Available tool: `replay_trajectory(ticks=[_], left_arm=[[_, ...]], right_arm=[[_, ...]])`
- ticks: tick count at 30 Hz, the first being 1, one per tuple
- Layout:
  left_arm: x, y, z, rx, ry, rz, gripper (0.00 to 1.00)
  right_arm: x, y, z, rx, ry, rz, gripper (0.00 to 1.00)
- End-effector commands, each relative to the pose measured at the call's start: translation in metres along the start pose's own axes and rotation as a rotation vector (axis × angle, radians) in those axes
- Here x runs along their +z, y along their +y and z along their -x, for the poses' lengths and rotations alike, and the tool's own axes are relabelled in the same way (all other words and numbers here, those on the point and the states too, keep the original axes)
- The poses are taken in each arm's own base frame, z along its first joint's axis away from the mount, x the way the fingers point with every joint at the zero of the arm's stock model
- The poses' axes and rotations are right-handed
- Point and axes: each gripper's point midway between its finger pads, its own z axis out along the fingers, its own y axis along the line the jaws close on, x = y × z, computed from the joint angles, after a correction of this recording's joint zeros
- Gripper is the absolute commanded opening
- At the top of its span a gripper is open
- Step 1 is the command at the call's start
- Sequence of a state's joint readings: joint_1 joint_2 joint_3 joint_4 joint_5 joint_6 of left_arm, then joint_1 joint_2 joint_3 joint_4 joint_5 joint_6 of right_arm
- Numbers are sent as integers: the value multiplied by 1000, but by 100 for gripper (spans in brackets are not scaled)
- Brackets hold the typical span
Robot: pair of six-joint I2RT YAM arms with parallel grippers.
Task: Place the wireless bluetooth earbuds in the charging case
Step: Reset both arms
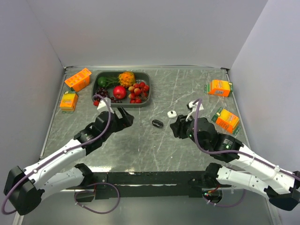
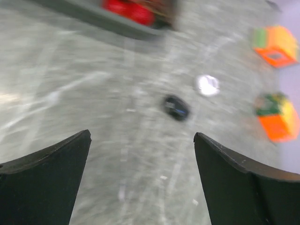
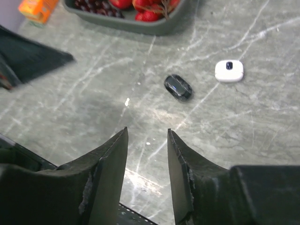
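A small black case (image 1: 157,123) lies closed on the grey marble table, with a small white case (image 1: 171,113) just to its right and further back. No loose earbuds show in any view. My left gripper (image 1: 128,118) is wide open and empty, left of the black case (image 2: 176,107); the white case (image 2: 207,84) lies beyond. My right gripper (image 1: 175,127) is partly open and empty, right of the black case. In the right wrist view its gripper (image 3: 147,130) points at the black case (image 3: 178,87), with the white case (image 3: 229,71) to the right.
A grey tray (image 1: 95,89) of fruit stands at the back left. Orange boxes lie at the left (image 1: 78,78) (image 1: 69,101) and at the right (image 1: 219,87) (image 1: 227,120). White walls close three sides.
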State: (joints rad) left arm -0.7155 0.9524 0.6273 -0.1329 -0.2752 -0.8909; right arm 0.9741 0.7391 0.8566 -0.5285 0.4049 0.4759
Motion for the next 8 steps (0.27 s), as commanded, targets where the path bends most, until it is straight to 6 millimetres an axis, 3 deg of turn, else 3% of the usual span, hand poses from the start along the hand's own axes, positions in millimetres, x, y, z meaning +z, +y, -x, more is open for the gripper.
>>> replay_trajectory(ticks=[1, 3, 6, 7, 8], left_arm=[[-17, 63, 12, 2, -61, 345, 96], [-19, 62, 10, 32, -32, 352, 96], [-22, 40, 13, 89, -15, 214, 96], [-24, 42, 9, 103, -15, 191, 96], [-33, 32, 18, 92, -48, 131, 96]], right_arm=[[7, 2, 5, 2, -48, 9, 51], [10, 3, 5, 7, -51, 13, 57], [13, 3, 6, -6, -48, 0, 70], [13, 0, 4, -13, -38, -19, 73], [14, -2, 4, -6, -31, -38, 77]])
